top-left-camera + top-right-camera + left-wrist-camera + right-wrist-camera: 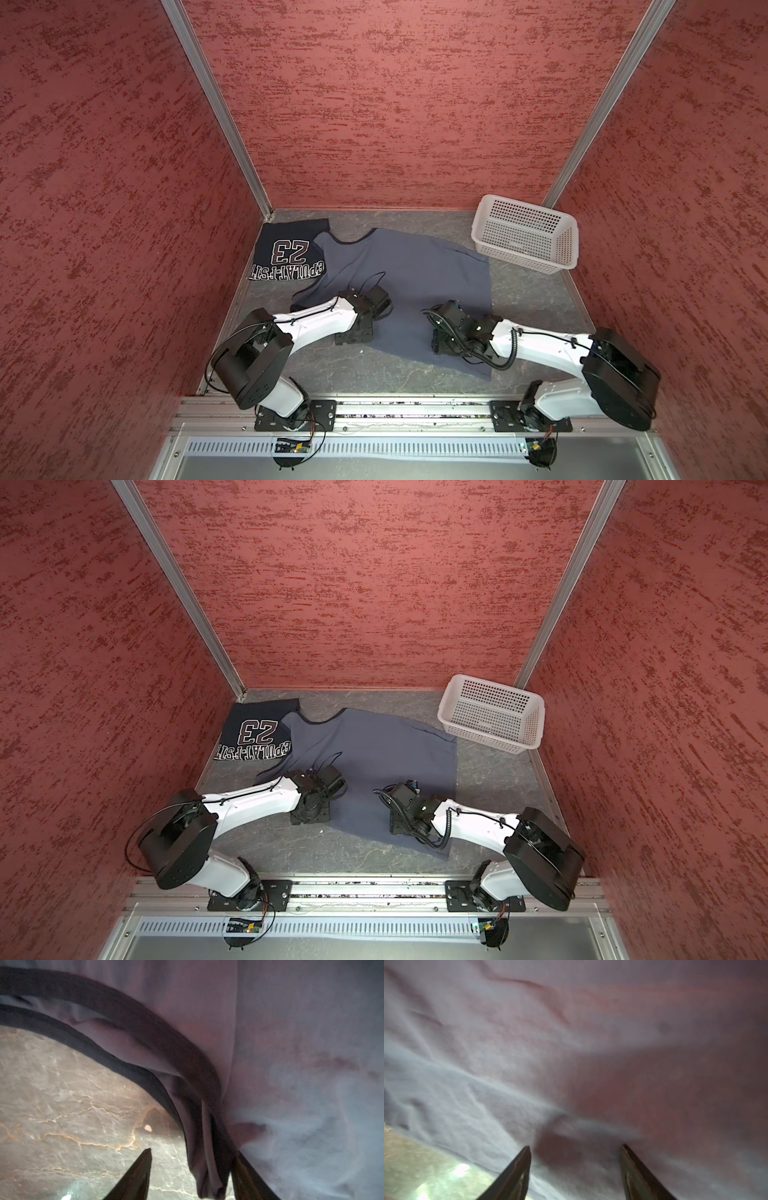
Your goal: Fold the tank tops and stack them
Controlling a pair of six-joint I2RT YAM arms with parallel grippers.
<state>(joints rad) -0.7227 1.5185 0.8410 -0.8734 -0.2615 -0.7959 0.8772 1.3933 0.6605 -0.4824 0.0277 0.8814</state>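
A slate blue-grey tank top (415, 270) (374, 750) lies spread across the middle of the table in both top views. A folded dark navy tank top (286, 253) (253, 733) with a "23" print sits at the back left, its edge under the grey one. My left gripper (351, 336) (193, 1155) is down at the grey top's left edge and open. A dark-trimmed strap (209, 1167) hangs between its fingers, close to one finger (247, 1178). My right gripper (442, 345) (576, 1147) is open, low over the grey cloth (508, 1064) near its front right part.
A white perforated basket (523, 232) (490, 712) stands tilted at the back right corner. Grey marbled table (532, 299) (62, 1105) shows around the cloth. Red walls close in on three sides, and the arm bases sit on a rail at the front.
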